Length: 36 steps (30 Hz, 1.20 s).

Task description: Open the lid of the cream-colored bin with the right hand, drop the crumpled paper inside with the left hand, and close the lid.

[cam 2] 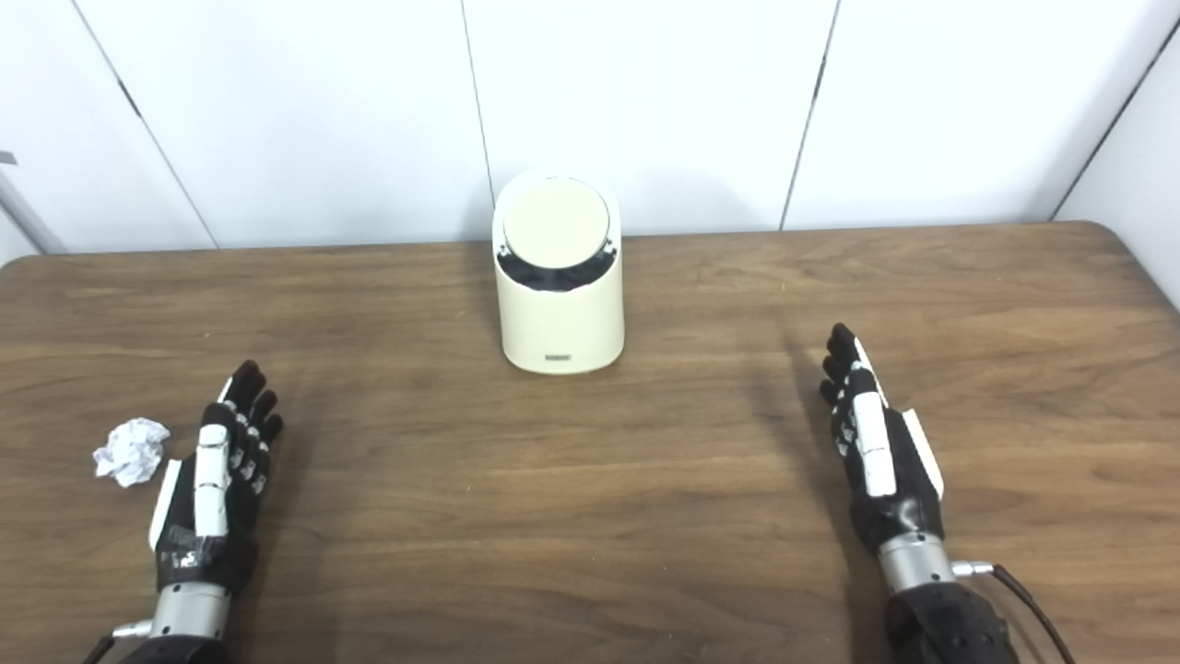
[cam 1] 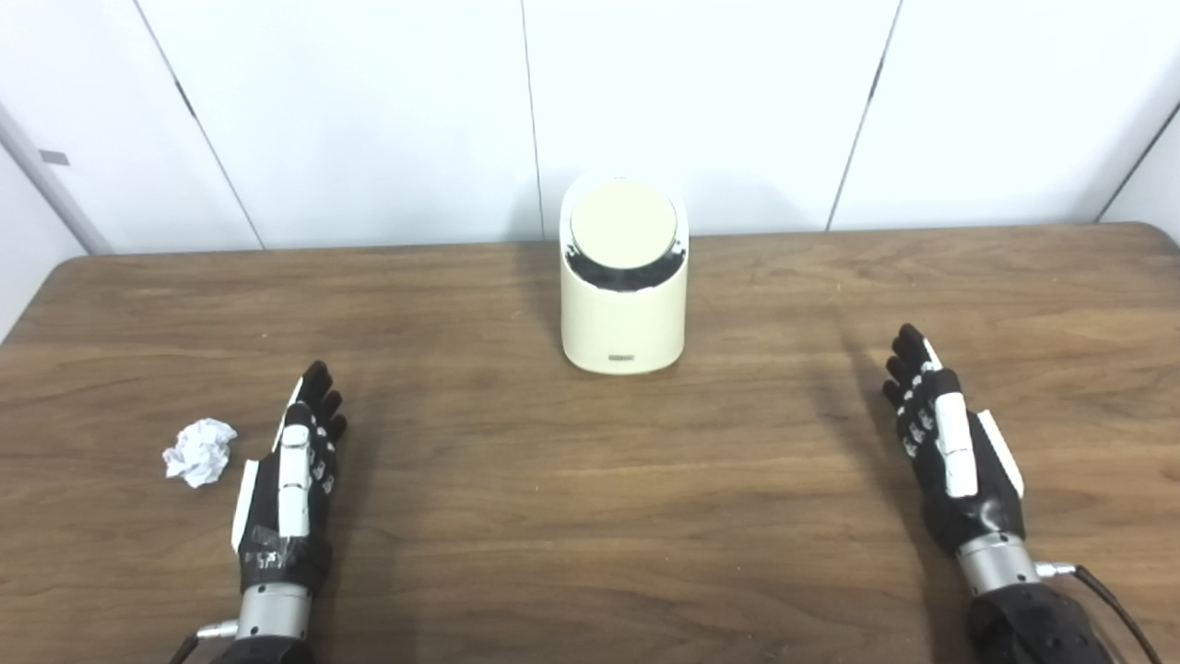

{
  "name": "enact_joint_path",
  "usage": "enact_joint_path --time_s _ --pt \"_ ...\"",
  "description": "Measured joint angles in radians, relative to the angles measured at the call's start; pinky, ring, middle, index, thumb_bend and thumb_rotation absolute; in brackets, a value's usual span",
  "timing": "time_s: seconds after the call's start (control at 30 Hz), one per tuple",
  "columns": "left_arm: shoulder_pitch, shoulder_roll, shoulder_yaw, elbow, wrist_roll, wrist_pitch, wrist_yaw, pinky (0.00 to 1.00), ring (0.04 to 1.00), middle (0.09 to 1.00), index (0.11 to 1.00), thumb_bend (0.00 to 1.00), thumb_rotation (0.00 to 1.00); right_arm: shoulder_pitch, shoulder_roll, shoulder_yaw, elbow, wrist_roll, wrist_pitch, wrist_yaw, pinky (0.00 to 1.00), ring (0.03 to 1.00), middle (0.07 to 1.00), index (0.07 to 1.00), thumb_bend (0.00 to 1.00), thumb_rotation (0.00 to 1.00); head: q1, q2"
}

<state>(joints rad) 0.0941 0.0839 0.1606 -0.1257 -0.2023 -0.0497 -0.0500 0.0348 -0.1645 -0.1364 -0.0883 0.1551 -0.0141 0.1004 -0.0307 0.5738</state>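
cream-colored bin (cam 1: 624, 304) standing upright mid-worktop, lid (cam 1: 622, 224) shut | lying ahead-left of right hand (cam 1: 954, 447), well apart, fingers extended, holding nothing | crumpled paper (cam 1: 199, 451) sitting just left of left hand (cam 1: 290, 475), likewise extended, empty

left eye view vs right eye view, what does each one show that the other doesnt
The left eye view shows more of the small grey tab on the wall at far left and of the white wall beyond the table's left end. The right eye view shows more of the table's rounded far right corner with wall beside it. Both show the cream-colored bin with its round lid shut, the crumpled paper on the table just outside the open left hand, and the open right hand, both hands empty.
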Motion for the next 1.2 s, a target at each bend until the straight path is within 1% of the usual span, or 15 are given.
enact_joint_path --time_s 0.17,0.3,0.33,0.37,0.43,0.47,0.5,0.67,0.77,0.83,0.93,0.97,1.03,1.2 --pt "0.000 0.000 -0.001 0.000 0.001 -0.002 0.000 1.00 1.000 1.000 0.991 0.41 0.95 -0.002 -0.001 0.000 0.000 -0.002 0.000 0.000 1.00 1.000 0.996 0.963 0.59 1.00 0.002 -0.003" --pt "-0.001 0.000 -0.001 0.003 0.001 -0.009 0.000 1.00 1.000 1.000 0.987 0.40 0.93 -0.005 -0.011 0.003 0.000 -0.014 0.003 0.000 1.00 1.000 0.996 0.961 0.62 1.00 0.000 -0.006" --pt "-0.001 0.000 -0.001 0.004 0.001 -0.010 0.000 1.00 1.000 1.000 0.988 0.40 0.93 -0.006 -0.015 0.004 -0.001 -0.022 0.006 -0.002 1.00 1.000 0.994 0.961 0.63 0.98 0.000 -0.008" --pt "-0.001 0.000 -0.001 0.004 0.001 -0.010 0.000 1.00 1.000 1.000 0.988 0.40 0.93 -0.007 -0.018 0.006 -0.004 -0.033 0.010 -0.003 1.00 1.000 0.992 0.960 0.64 0.95 -0.002 -0.008" --pt "-0.001 0.000 -0.001 0.005 0.001 -0.011 0.000 1.00 1.000 1.000 0.987 0.41 0.93 -0.011 -0.024 0.011 -0.010 -0.062 0.016 -0.005 1.00 0.998 0.987 0.958 0.66 0.84 -0.003 -0.009" --pt "-0.001 0.000 -0.001 0.005 0.001 -0.011 0.000 1.00 1.000 1.000 0.987 0.41 0.93 -0.015 -0.027 0.013 -0.012 -0.072 0.019 -0.005 0.99 0.991 0.986 0.957 0.66 0.80 -0.003 -0.011" --pt "-0.001 0.000 -0.001 0.005 0.001 -0.011 0.000 1.00 1.000 1.000 0.987 0.41 0.94 -0.021 -0.031 0.016 -0.014 -0.081 0.023 -0.005 0.96 0.974 0.979 0.954 0.68 0.78 -0.002 -0.014" --pt "-0.001 0.000 -0.002 0.005 0.001 -0.013 -0.001 1.00 1.000 1.000 0.990 0.42 0.94 -0.058 -0.061 0.039 -0.051 -0.159 0.075 -0.005 0.95 0.974 0.983 0.958 0.65 0.81 -0.003 -0.020" --pt "-0.001 0.000 -0.002 0.007 0.001 -0.016 -0.001 1.00 1.000 1.000 0.993 0.43 0.94 -0.090 -0.072 0.042 -0.060 -0.176 0.091 -0.004 0.93 0.975 0.984 0.962 0.63 0.81 -0.003 -0.020" --pt "-0.001 0.000 -0.002 0.007 0.001 -0.016 -0.001 1.00 1.000 1.000 0.992 0.43 0.94 -0.111 -0.084 0.056 -0.061 -0.193 0.097 -0.003 0.90 0.969 0.985 0.960 0.62 0.81 -0.005 -0.037" --pt "-0.002 0.000 -0.003 0.008 0.001 -0.018 -0.001 1.00 1.000 1.000 0.998 0.43 0.94 -0.137 -0.093 0.073 -0.067 -0.222 0.122 -0.001 0.91 0.962 0.975 0.951 0.63 0.79 -0.003 -0.046" --pt "-0.002 0.000 -0.003 0.008 0.001 -0.019 -0.001 1.00 1.000 1.000 0.999 0.42 0.95 -0.144 -0.093 0.078 -0.072 -0.235 0.130 -0.001 0.92 0.961 0.970 0.948 0.64 0.80 -0.002 -0.051" --pt "-0.001 0.000 -0.003 0.008 0.001 -0.020 -0.001 1.00 1.000 1.000 1.000 0.41 0.96 -0.158 -0.099 0.097 -0.082 -0.279 0.145 -0.001 0.93 0.959 0.965 0.944 0.67 0.81 -0.002 -0.051" --pt "-0.001 0.000 -0.004 0.009 0.001 -0.036 -0.002 1.00 1.000 1.000 0.999 0.38 0.96 -0.214 -0.111 0.136 -0.086 -0.382 0.206 -0.001 0.92 0.954 0.966 0.941 0.71 0.79 0.000 -0.060"
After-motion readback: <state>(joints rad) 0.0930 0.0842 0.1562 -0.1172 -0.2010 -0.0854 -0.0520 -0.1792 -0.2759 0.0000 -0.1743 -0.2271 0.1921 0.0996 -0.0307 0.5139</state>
